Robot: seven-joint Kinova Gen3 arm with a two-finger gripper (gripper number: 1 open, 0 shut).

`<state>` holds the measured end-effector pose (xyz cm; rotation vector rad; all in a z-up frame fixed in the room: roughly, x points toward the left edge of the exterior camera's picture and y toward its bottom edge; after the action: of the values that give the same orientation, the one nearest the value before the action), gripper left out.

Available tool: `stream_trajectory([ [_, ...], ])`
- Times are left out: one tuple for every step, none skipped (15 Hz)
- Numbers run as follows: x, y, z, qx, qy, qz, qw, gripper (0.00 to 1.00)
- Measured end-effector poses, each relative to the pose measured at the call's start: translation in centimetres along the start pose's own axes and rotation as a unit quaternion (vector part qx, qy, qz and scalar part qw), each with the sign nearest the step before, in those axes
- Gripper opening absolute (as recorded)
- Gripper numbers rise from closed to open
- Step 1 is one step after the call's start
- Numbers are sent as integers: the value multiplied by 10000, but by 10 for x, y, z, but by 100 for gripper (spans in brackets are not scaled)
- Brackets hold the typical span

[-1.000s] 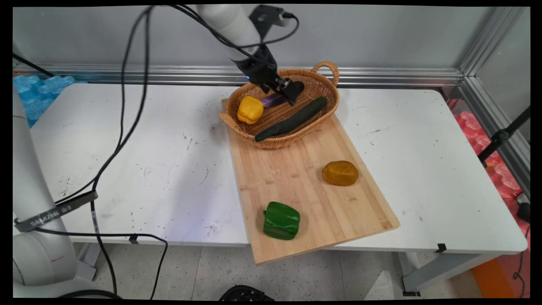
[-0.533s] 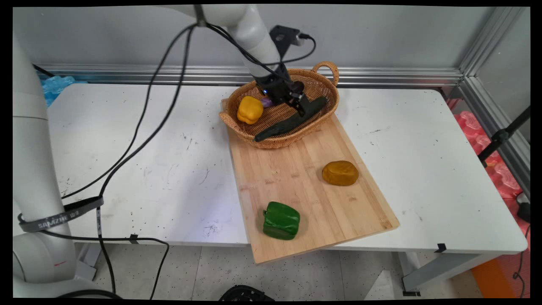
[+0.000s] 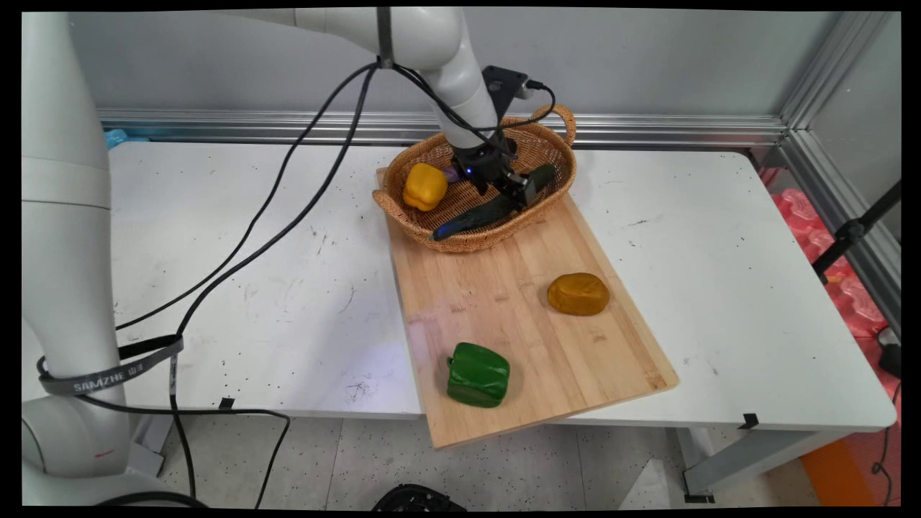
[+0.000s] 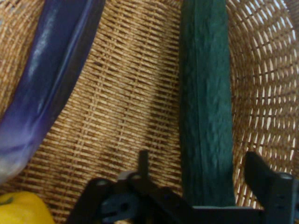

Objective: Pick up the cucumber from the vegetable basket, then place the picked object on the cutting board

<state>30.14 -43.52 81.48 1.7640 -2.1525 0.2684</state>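
Note:
My gripper (image 3: 515,193) is low inside the wicker basket (image 3: 555,115), open, with one finger on each side of the dark green cucumber (image 3: 471,214). In the hand view the cucumber (image 4: 205,102) runs up between the fingertips (image 4: 259,173), with a gap on both sides, so nothing is held. A purple eggplant (image 4: 46,79) lies to the cucumber's left on the basket floor (image 4: 131,93), and a yellow pepper (image 4: 21,210) shows at the bottom left corner. In the main view the yellow pepper (image 3: 424,185) sits at the basket's left end, and a bit of eggplant (image 3: 452,173) shows beside the arm.
The basket stands on the far end of a wooden cutting board (image 3: 525,338). A green pepper (image 3: 478,374) lies near the board's front edge and an orange-brown potato-like lump (image 3: 578,293) at its right side. Black cables hang from the arm over the table's left half.
The gripper has moved right and down within the basket, from over the eggplant to astride the cucumber. The vegetables have not moved.

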Motion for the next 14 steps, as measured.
stream_trajectory([
  [1,1,2,12,-9,2,10000,0],
  [2,3,4,22,-13,7,10000,0],
  [4,4,6,29,-12,20,10000,0],
  [4,5,6,32,-9,31,10000,0],
  [5,5,6,35,-6,41,10000,0],
  [6,5,5,41,2,57,10000,0],
  [7,5,2,52,25,90,9999,0],
  [8,5,-2,62,41,118,9999,0],
  [9,4,-7,75,59,150,9998,0],
  [9,4,-15,92,79,187,9998,0],
  [8,3,-22,110,90,227,9996,0],
  [6,2,-34,134,108,285,9994,0],
  [5,2,-42,148,121,320,9993,0],
  [3,2,-54,158,133,386,9990,0],
])
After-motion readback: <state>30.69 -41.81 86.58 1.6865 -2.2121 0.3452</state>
